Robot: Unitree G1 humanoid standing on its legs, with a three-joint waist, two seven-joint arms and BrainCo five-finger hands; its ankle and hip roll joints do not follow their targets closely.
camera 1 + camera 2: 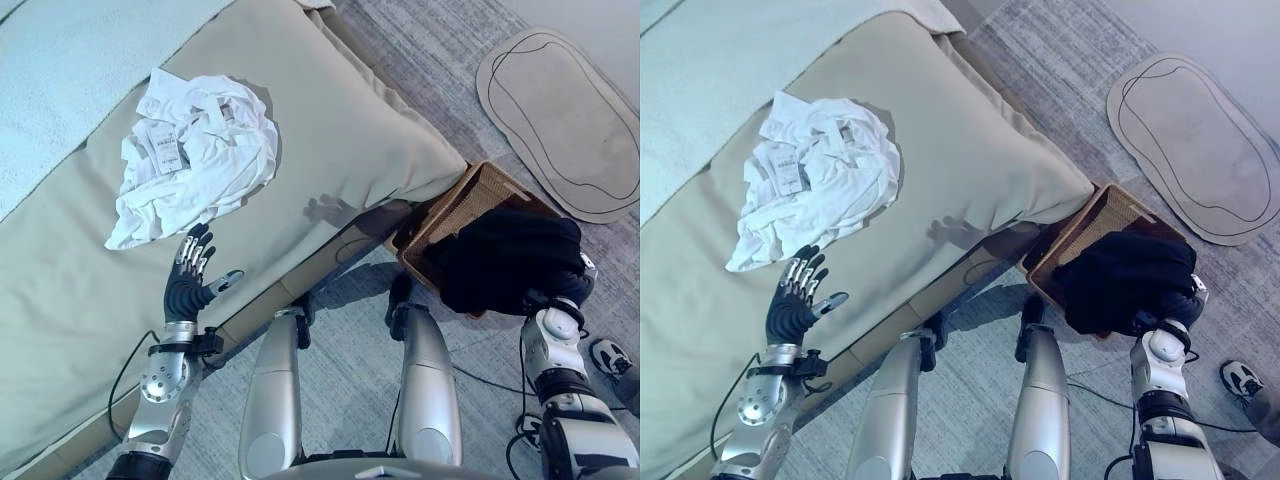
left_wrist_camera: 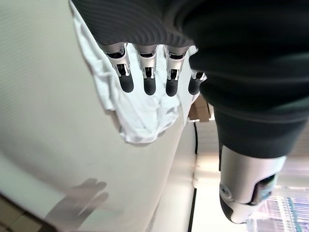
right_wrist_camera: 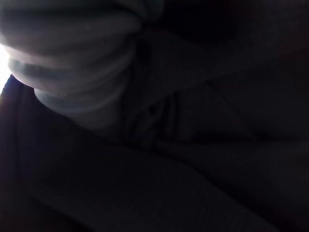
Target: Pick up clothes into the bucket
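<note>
A crumpled white garment (image 1: pixel 195 150) with a paper tag lies on the beige bed (image 1: pixel 340 130). My left hand (image 1: pixel 190 275) hovers just below it, open, with its fingers (image 2: pixel 147 77) straight and pointing at the white cloth (image 2: pixel 145 111). A brown wicker basket (image 1: pixel 470 195) stands on the floor beside the bed. A black garment (image 1: pixel 510 255) is draped over the basket's near side. My right hand (image 1: pixel 566 292) is buried in that black garment, and dark cloth (image 3: pixel 193 145) covers the right wrist view.
An oval beige rug (image 1: pixel 565 120) lies on the grey carpet beyond the basket. A shoe (image 1: pixel 612 358) shows at the lower right. The bed's edge runs diagonally between my left hand and the basket.
</note>
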